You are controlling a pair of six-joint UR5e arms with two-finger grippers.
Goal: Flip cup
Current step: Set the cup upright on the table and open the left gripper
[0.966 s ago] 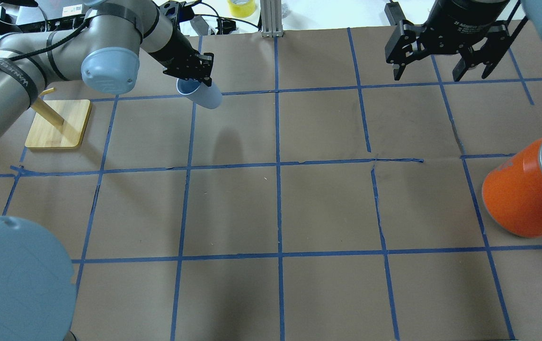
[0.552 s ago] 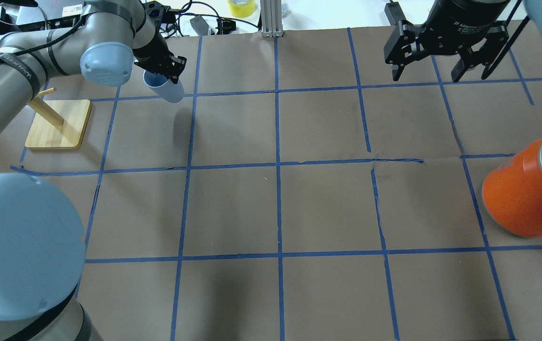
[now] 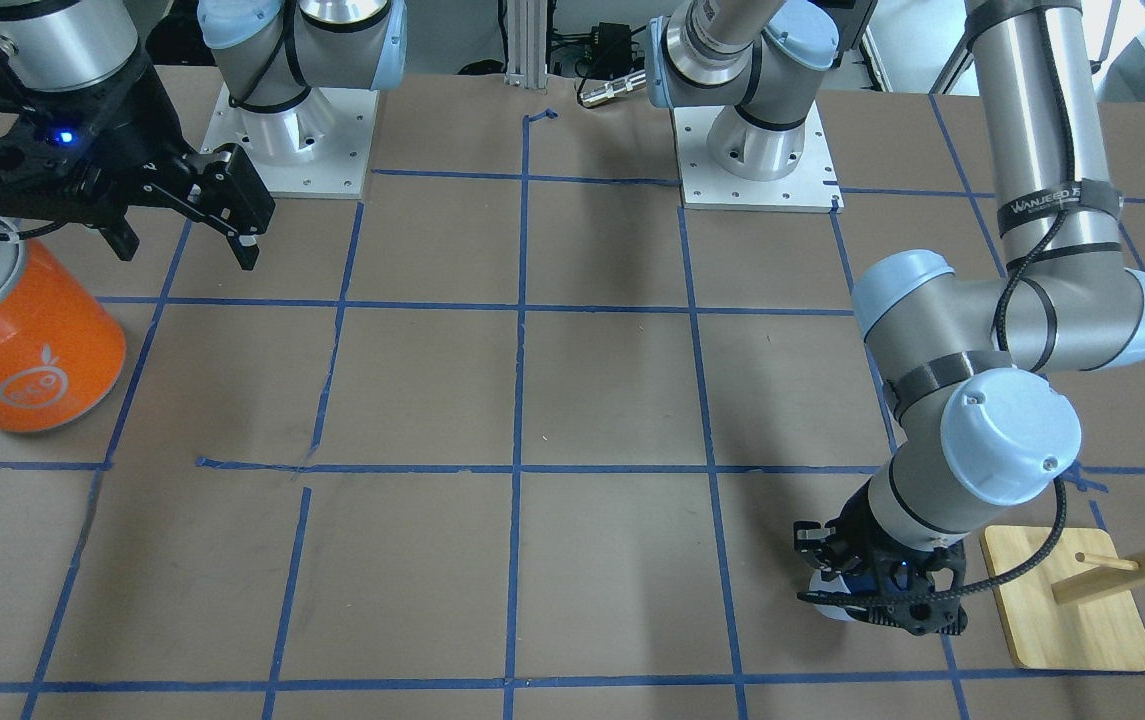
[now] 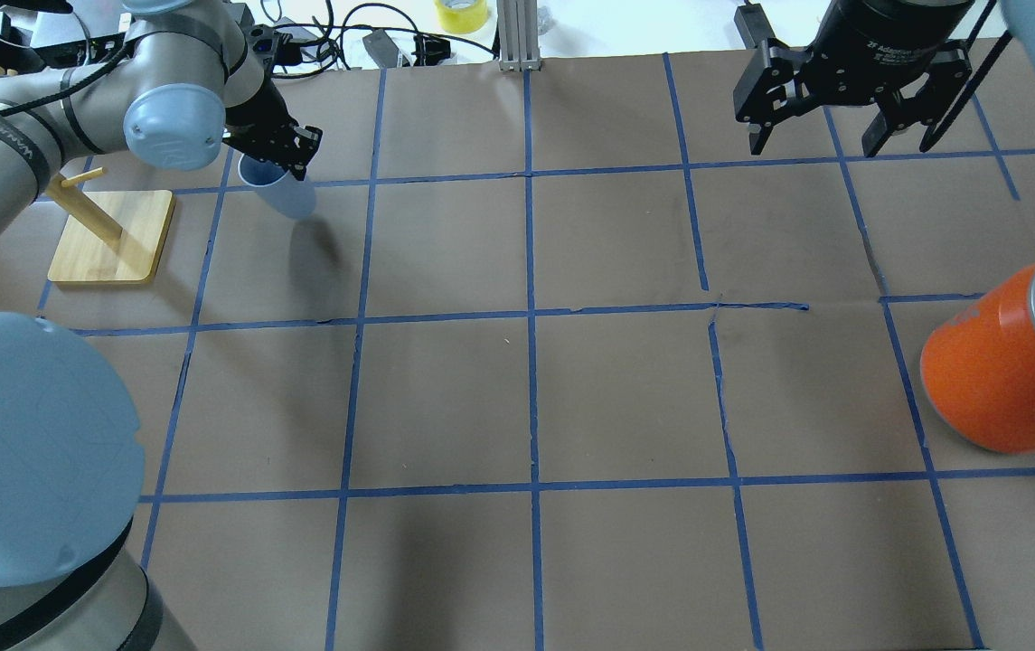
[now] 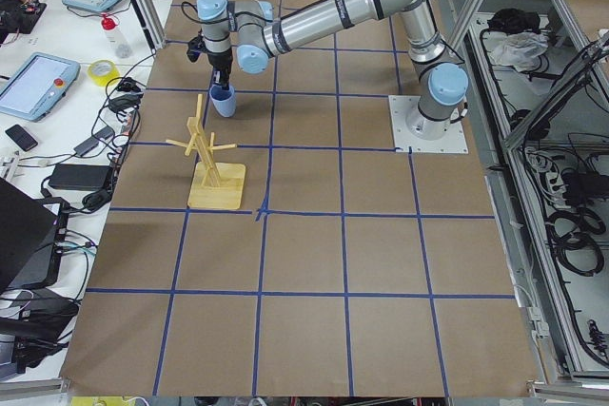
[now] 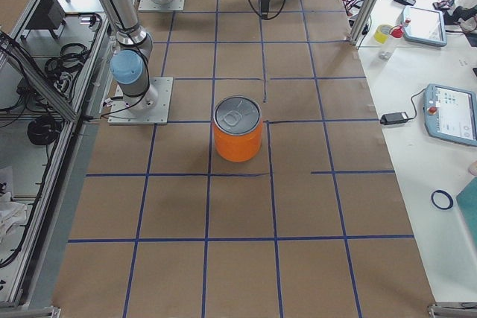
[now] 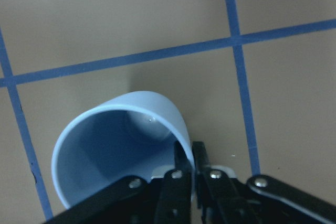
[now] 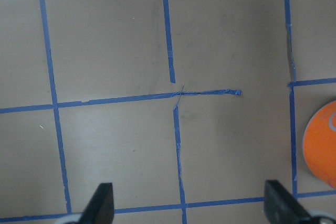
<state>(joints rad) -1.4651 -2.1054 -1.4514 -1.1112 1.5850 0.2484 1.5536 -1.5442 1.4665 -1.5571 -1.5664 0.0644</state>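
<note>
The pale blue cup [image 4: 282,193] hangs mouth-up and slightly tilted at the far left of the table, just right of the wooden stand. My left gripper [image 4: 274,154] is shut on its rim, one finger inside and one outside, as the left wrist view shows [image 7: 187,167]. The cup's open mouth [image 7: 118,148] faces that camera. The cup also shows in the front view [image 3: 825,590] and the exterior left view [image 5: 223,102], low over the paper; I cannot tell if it touches. My right gripper [image 4: 817,136] is open and empty, high at the far right.
A large orange can [image 4: 992,372] with a silver top stands at the right edge. A wooden peg stand [image 4: 110,237] on a square base sits just left of the cup. Brown paper with a blue tape grid covers the table [image 4: 526,398].
My left arm has carried the cup leftward along the far row, from near the middle-left column to just beside the wooden stand. The right gripper has not moved.
</note>
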